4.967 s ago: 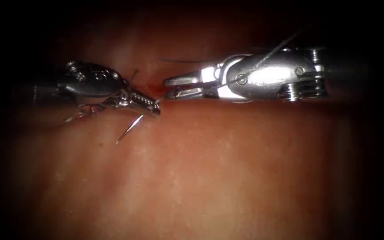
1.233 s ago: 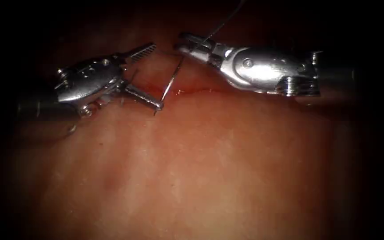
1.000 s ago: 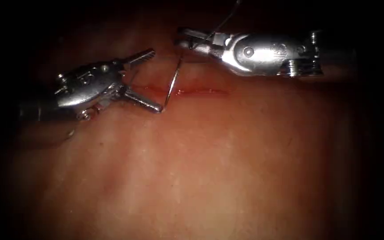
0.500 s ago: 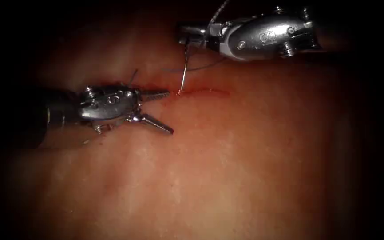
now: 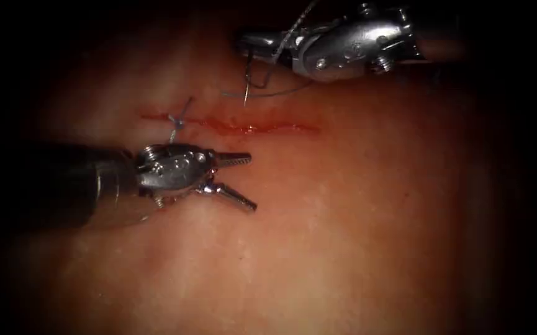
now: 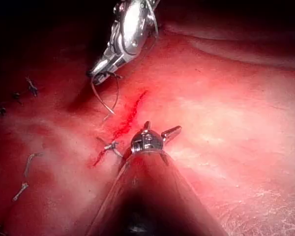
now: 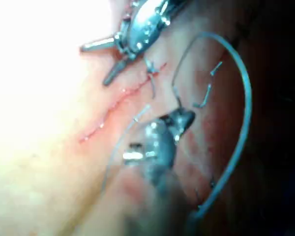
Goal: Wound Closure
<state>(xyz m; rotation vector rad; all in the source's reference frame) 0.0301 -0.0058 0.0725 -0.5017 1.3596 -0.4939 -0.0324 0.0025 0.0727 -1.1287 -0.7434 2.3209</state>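
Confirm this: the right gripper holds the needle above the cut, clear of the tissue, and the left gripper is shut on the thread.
Not quite. In the endoscope view the left gripper is open and holds nothing. The rest stands: the right gripper holds the needle above the cut, clear of the tissue.

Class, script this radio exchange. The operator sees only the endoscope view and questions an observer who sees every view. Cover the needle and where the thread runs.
Operator: My right pincer grips the needle above the cut. My left pincer is open and empty. Is the needle tip in the tissue?
Observer: No. The left wrist view shows the needle's whole curve, gripped near one end. Its tip appears to hang clear of the tissue.
Operator: Where does the thread run?
Observer: In the right wrist view it sweeps a wide loop beside your right pincer.
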